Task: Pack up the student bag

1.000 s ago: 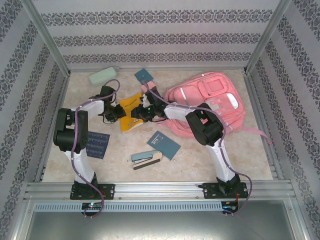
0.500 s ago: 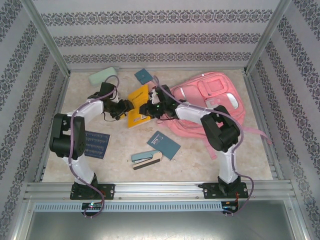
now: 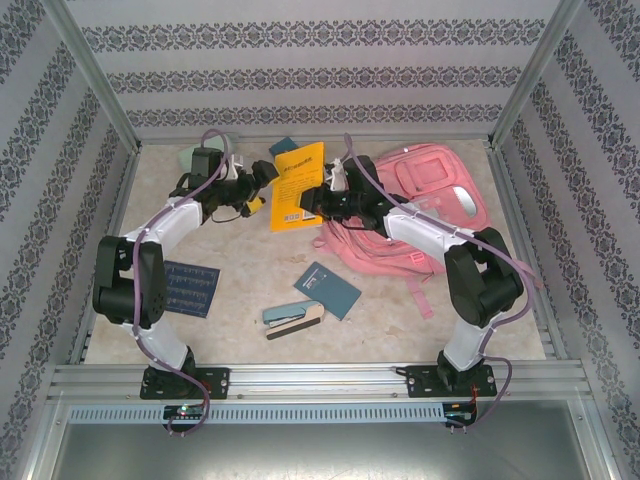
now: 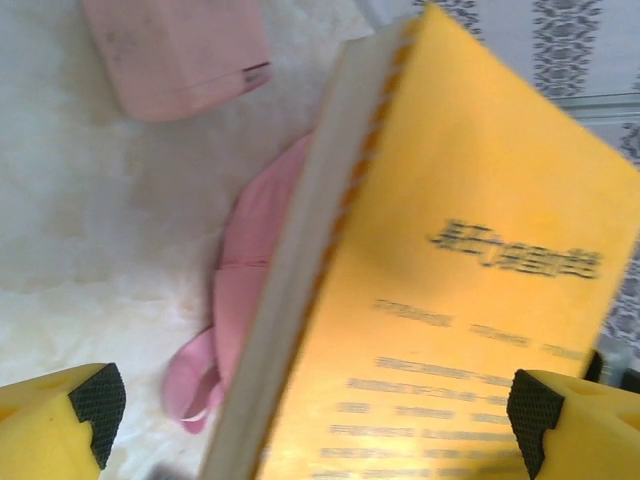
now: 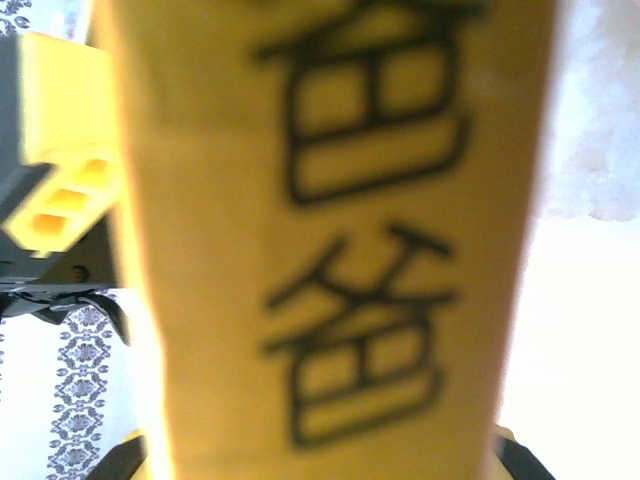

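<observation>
**A:** Where is the pink backpack (image 3: 425, 205)?

**B:** It lies flat on the right half of the bench (image 3: 230, 335), toward the back wall. A strap trails off toward the near edge.

**A:** And the right arm's jaws?

**B:** The right gripper (image 3: 318, 198) is clamped on the lower right edge of a yellow book (image 3: 298, 182). It holds the book up off the bench, just left of the backpack. In the right wrist view, the yellow cover with its black characters sits right between the fingers.

**A:** The left one?

**B:** The left gripper (image 3: 262, 184) is at the book's left edge with its jaws spread wide. In the left wrist view the black pads (image 4: 98, 400) stand far apart with the book between them. The pad at the left of that view is clear of the book. The other pad is just beside the cover, and I cannot tell whether it touches.

**A:** Anything else on the bench?

**B:** A blue booklet (image 3: 328, 290) lies near the middle, with a stapler (image 3: 292, 317) just in front of it. A dark blue sheet (image 3: 190, 288) lies beside the left arm. A small teal book (image 3: 285, 147) sits at the back, behind the yellow one.
</observation>
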You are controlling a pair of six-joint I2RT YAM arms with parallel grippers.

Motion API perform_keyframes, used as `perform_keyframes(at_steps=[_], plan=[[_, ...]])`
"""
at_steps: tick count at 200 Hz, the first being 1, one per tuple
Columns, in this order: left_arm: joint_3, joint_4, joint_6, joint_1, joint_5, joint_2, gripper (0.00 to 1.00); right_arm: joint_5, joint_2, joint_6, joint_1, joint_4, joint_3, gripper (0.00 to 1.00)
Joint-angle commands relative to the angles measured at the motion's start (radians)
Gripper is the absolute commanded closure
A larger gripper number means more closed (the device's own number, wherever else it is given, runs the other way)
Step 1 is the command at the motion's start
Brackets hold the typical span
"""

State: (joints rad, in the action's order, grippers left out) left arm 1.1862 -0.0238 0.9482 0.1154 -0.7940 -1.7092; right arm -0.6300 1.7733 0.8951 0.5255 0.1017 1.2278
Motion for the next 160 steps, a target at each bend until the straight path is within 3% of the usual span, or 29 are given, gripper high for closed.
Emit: perform_keyframes(at_steps=[1,105,139,160], plan=[[-0.03,0.141,0.079,0.019,-0.063,0.05,0.0,-0.049,-0.065,0.018,-0.012,0.102,-0.002,1.0],[-0.059,0.559,0.363,0.076,-0.156,-0.011,0.0,-0.201,-0.08,0.223,-0.07,0.371,-0.04,1.0],[-0.048,0.562,0.361,0.093,-0.157,-0.013,0.01,-0.225,-0.077,0.25,-0.075,0.414,-0.043,1.0],[-0.055,0.577,0.358,0.092,-0.163,-0.015,0.08,-0.244,-0.07,0.261,-0.081,0.43,-0.036,1.0]])
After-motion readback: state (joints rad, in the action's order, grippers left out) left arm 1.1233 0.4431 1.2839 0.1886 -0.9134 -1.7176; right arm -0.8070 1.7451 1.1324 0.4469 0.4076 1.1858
